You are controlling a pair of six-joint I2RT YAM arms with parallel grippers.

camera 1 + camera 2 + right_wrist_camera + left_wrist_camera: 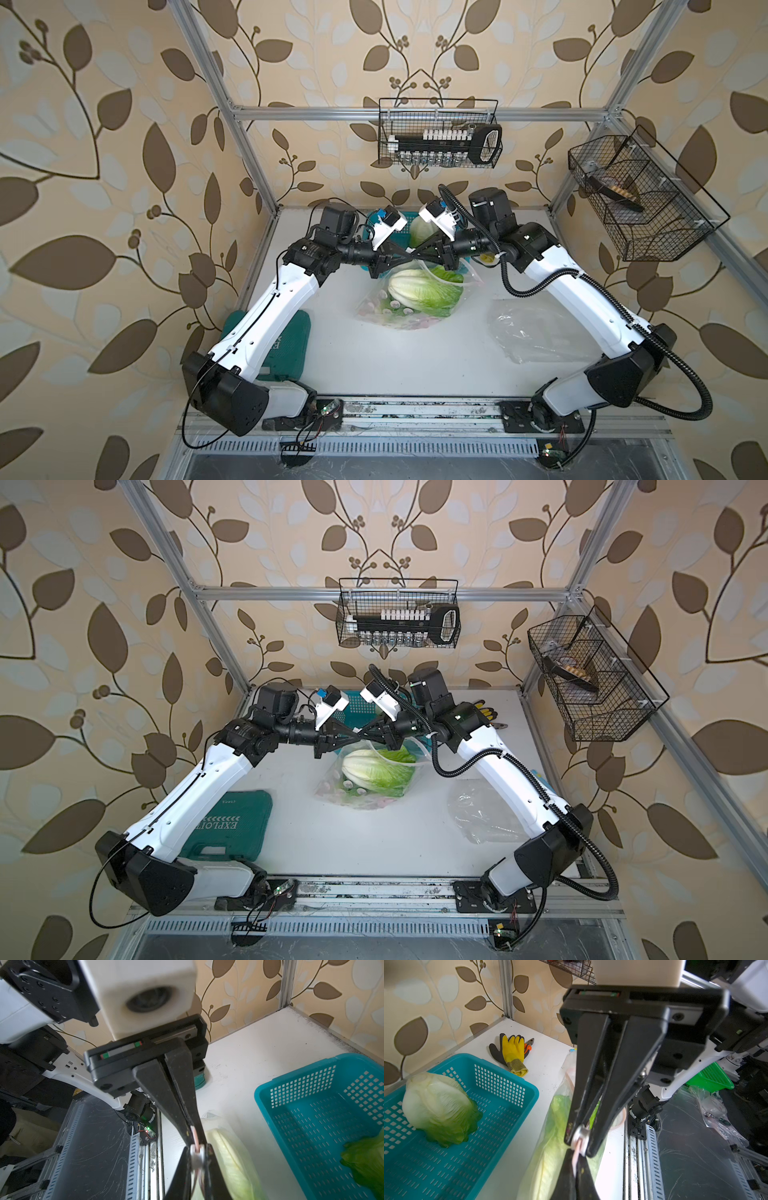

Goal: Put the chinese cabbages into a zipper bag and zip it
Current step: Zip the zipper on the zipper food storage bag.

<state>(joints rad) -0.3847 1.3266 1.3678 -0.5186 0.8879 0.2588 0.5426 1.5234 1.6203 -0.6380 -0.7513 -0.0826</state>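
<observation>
- chinese cabbages (pixel 417 291): one head lies inside the zipper bag (pixel 370 308) near table centre, white base toward 9 o'clock and leaves toward 3; whether more heads lie under it cannot be told
- basket head (pixel 438 1107): loose in the teal basket (pixel 500 1093), at 12 o'clock from the bag, by the back wall
- bag mouth faces 12 o'clock and is lifted off the table (pixel 395 365)
- left gripper (pixel 196 1141): fingers pressed together on the pink zip strip (pixel 195 1135) of the bag
- right gripper (pixel 579 1147): fingertips pinch the white slider (pixel 580 1135) on that strip
- the two grippers meet tip to tip above the bag's 12 o'clock edge — touching or nearly so
- gloves (pixel 512 1053) with orange-handled pliers (pixel 529 1044) just beside them, at 2 o'clock
- crumpled clear plastic (pixel 536 328) at 4 o'clock, apart from the bag
- teal tool case (pixel 232 825) at 8 o'clock, partly under the left arm
- wire rack (pixel 438 133) on the back bar at 12 o'clock; a second wire rack (pixel 640 199) on the frame at 2
</observation>
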